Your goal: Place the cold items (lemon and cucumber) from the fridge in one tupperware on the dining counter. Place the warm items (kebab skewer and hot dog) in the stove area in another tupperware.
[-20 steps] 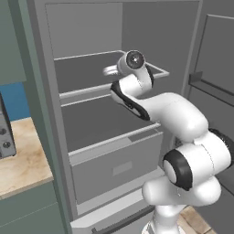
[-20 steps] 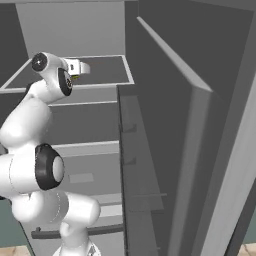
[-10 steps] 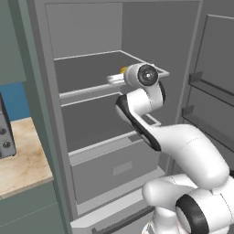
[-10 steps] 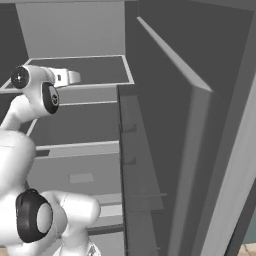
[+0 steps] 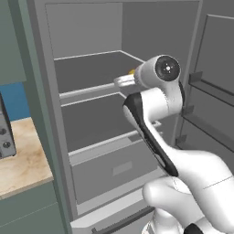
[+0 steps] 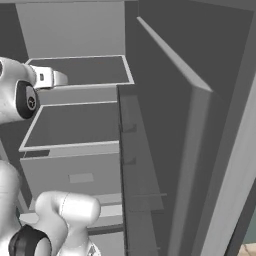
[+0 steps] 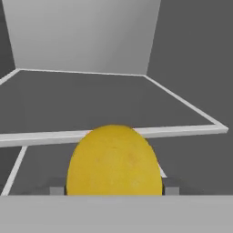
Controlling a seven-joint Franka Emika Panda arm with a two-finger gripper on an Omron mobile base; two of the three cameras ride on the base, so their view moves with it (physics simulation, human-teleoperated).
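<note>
Round yellow lemon [image 7: 113, 160] gripped in jaws, lower centre of hand view.
Bare grey fridge shelf [image 7: 104, 102] behind; open fridge door [image 6: 165, 150] at right.

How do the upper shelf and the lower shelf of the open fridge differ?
The upper shelf lies higher than the lower shelf. The gripper, jaws shut on the lemon, is at the upper shelf's front edge, while the lower shelf sits just above the drawer. Both are flat and dark grey with pale rims.
</note>
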